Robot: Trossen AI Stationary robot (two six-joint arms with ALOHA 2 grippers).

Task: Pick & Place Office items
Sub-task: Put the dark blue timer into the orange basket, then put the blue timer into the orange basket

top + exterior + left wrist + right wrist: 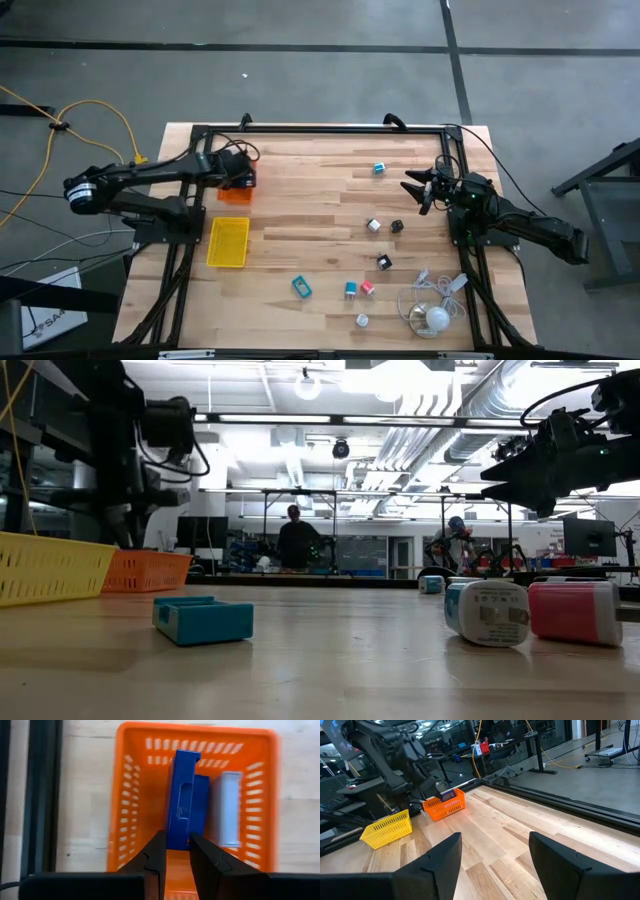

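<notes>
My left gripper (238, 180) hangs over the orange tray (234, 194) near the table's left edge, shut on a blue block (182, 795). A white block (230, 810) lies inside the same tray. My right gripper (415, 190) is open and in the air over the table's right side, touching nothing. Scattered on the wood are small items: a teal block (302, 287), a teal-and-white one (351, 290), a pink one (367, 288), white bits (373, 226), black clips (385, 262) and a teal bit (379, 168). My left gripper pinches the blue block by its near end (178, 831) between its two fingers, which come from above and point down into the orange tray. The block stretches away from the fingertips over the tray's floor. Whether its far end rests on the tray, I cannot tell.
A yellow tray (228, 242) sits just nearer than the orange one. A white cable bundle with a round white piece (436, 316) lies at the near right corner. A black frame (320, 128) runs around the tabletop. Bare wood lies in the table's middle. People stand in the room beyond.
</notes>
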